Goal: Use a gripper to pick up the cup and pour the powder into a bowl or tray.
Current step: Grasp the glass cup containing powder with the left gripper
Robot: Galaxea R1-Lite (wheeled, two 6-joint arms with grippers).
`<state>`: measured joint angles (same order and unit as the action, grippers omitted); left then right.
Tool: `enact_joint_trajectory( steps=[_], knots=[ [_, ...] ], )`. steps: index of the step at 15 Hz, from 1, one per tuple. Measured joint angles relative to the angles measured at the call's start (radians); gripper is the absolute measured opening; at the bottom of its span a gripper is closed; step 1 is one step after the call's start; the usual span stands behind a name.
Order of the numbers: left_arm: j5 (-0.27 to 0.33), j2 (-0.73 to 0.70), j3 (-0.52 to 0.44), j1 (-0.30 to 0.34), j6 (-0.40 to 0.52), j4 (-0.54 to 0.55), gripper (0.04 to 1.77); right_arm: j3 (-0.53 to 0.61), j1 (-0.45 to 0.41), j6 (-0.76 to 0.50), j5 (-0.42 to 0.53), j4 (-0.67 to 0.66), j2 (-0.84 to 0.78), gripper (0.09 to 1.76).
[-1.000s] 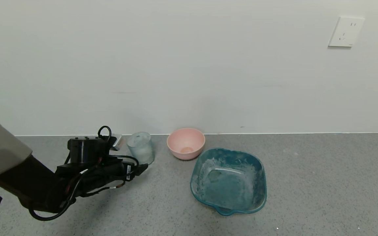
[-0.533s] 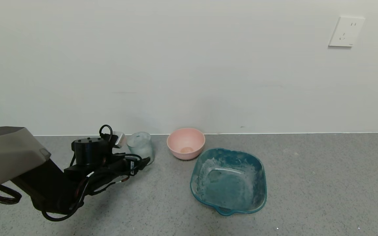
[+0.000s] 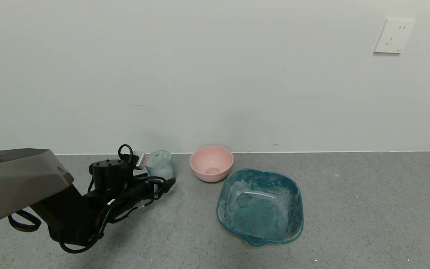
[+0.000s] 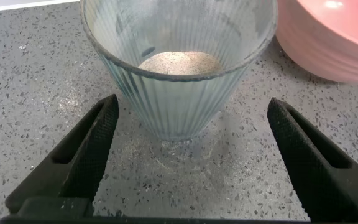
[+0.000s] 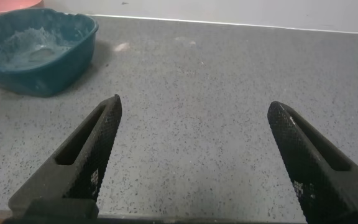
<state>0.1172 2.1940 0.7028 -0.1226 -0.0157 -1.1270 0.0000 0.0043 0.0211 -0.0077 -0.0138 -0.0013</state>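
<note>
Pale wall (image 3: 215, 74), speckled grey counter (image 3: 368, 209)

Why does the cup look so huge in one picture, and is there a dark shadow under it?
In the left wrist view the camera sits right beside the cup, so it fills the frame between the open left claw fingers; only a faint soft shadow lies under it. In the head view the cup looks small because it is farther away.

- Pale blue-green, finely ribbed cup (image 4: 178, 74)
- Whitish powder (image 4: 180, 63)
- Matte pale-pink bowl (image 3: 211, 163)
- Translucent teal tray (image 3: 260, 206), dusted white
- Speckled grey counter (image 3: 368, 209)
- Black left gripper (image 4: 191, 155) and right gripper (image 5: 191, 152)
</note>
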Motion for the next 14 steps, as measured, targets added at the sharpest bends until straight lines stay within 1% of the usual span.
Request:
enact_joint_trajectory(
  steps=[2,3,5,7,10,13,14],
  knots=[
    [-0.009,0.007,0.011,-0.001,0.001,0.0,1.72,0.0,0.0,0.0,0.0,0.0,0.0,1.71],
    [-0.024,0.012,0.019,0.0,0.001,0.0,1.72,0.0,0.0,0.0,0.0,0.0,0.0,1.71],
    [-0.042,0.028,0.034,0.0,0.003,-0.026,1.72,0.0,0.0,-0.001,0.0,0.0,0.0,1.71],
    [-0.046,0.046,0.041,-0.001,0.002,-0.055,1.72,0.0,0.0,0.0,0.0,0.0,0.0,1.71],
    [-0.045,0.063,0.045,-0.001,0.005,-0.059,1.72,0.0,0.0,0.0,0.0,0.0,0.0,1.71],
    [-0.049,0.079,0.048,-0.002,0.004,-0.126,1.72,0.0,0.0,0.0,0.0,0.0,0.0,1.71],
    [-0.051,0.084,0.049,-0.003,0.004,-0.133,1.72,0.0,0.0,0.0,0.0,0.0,0.0,1.71]
  ],
)
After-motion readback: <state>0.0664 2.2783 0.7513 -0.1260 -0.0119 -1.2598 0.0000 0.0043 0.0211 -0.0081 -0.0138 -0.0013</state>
